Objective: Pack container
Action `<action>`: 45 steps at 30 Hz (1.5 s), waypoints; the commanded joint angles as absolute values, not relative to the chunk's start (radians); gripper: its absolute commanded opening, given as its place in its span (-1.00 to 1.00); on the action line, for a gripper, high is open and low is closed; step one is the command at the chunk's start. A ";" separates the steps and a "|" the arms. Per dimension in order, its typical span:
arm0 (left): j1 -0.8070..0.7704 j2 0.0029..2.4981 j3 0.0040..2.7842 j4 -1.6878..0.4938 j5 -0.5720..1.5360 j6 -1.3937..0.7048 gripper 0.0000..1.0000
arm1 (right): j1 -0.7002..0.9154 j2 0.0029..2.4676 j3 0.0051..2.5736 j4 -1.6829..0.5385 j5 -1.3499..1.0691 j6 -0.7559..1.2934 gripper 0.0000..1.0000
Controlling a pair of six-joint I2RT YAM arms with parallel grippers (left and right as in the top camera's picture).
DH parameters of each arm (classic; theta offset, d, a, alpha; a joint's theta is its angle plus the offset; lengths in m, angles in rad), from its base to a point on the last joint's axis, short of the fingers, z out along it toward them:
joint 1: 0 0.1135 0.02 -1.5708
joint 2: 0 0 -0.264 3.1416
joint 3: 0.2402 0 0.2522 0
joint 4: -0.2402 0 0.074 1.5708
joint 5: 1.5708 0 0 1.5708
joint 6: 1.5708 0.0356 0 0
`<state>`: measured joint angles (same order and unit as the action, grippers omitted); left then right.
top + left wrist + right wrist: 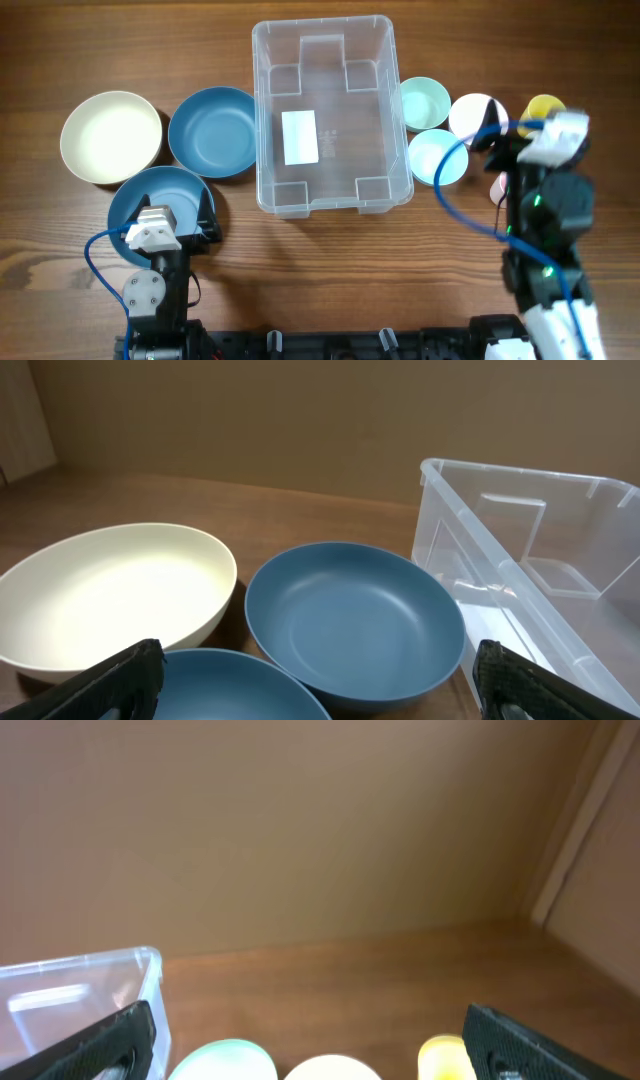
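On the far left of the brown wooden table sits a big round cream bowl. Just beside it, to the right, is a round dark blue bowl. A second dark blue bowl sits nearer the robot, in front of those two. The left claw is above this near bowl. Its two black fingers are spread wide apart, and there is nothing between them.

The big clear plastic box with rounded corners stands in the middle of the table, on the far side. It is just to the right of the first blue bowl. A white label lies on its floor.

To the right of the box are small round cups: a mint green one, a light blue one, a white one and a yellow one. The right claw is by these cups. Its fingers are spread wide too, and it holds nothing.
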<state>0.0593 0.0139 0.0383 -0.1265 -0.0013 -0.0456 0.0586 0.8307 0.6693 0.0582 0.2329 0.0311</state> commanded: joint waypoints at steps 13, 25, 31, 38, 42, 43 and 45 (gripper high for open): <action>0.063 0.007 0.031 -0.124 0.010 -0.030 0.99 | -0.458 1.243 1.230 -0.154 -0.111 0.010 0.99; 0.063 0.007 0.031 -0.124 0.010 -0.030 1.00 | -0.475 1.255 1.230 -0.176 -0.114 -0.018 0.99; 0.063 0.007 0.031 -0.124 0.010 -0.030 1.00 | -0.475 1.255 1.230 -0.349 -0.114 -0.019 0.99; 0.063 0.007 0.031 -0.085 0.010 -0.030 1.00 | -0.475 1.255 1.230 -0.513 -0.114 -0.019 0.99; 0.063 0.007 0.031 -0.054 0.048 -0.037 1.00 | -0.475 1.255 1.230 -0.542 -0.114 -0.019 0.99; 0.063 0.007 0.031 -0.045 0.048 -0.037 1.00 | -0.475 1.255 1.230 -0.542 -0.113 -0.019 0.99; 0.063 0.007 0.031 -0.010 0.049 -0.038 1.00 | -0.475 1.255 1.230 -0.542 -0.114 -0.019 1.00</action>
<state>0.0593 0.0139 0.0372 -0.0528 0.0204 -0.0456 -0.4767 1.2457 1.2125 -0.5400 -0.0982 -0.0063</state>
